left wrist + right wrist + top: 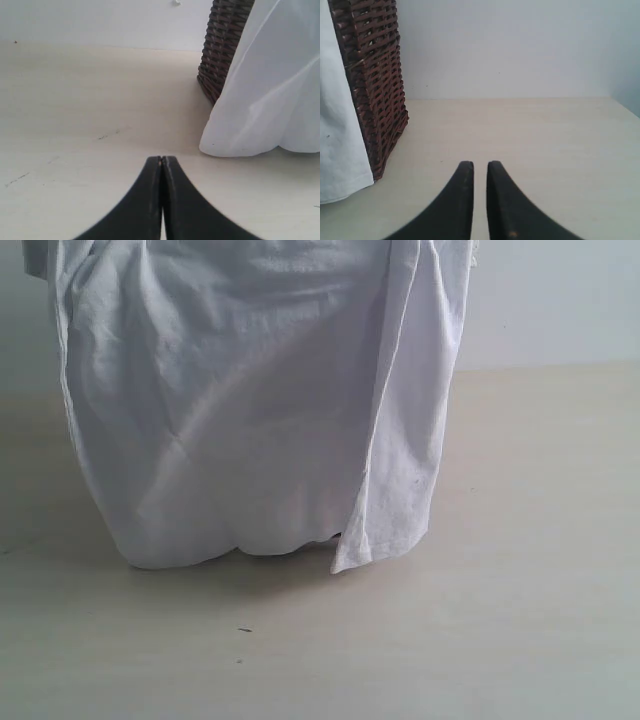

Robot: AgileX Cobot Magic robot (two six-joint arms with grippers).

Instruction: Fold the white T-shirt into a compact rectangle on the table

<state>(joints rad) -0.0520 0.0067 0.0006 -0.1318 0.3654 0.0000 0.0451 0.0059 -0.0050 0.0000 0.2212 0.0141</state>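
Note:
The white T-shirt (250, 410) hangs in loose folds over the front of a brown wicker basket, its lower hem resting on the table (520, 620). Its lettering and neck tag are hidden. In the left wrist view the T-shirt (270, 100) drapes beside the basket, some way ahead of my left gripper (162, 158), which is shut with nothing in it, well above the table (90, 100). In the right wrist view, my right gripper (480, 164) stands slightly open and empty over the table (530, 135), with an edge of the T-shirt (335, 140) off to one side. Neither gripper shows in the exterior view.
The brown wicker basket (220, 50) stands upright on the table behind the cloth; its woven side (375, 85) is close to my right gripper. A pale wall (520, 45) runs along the table's far edge.

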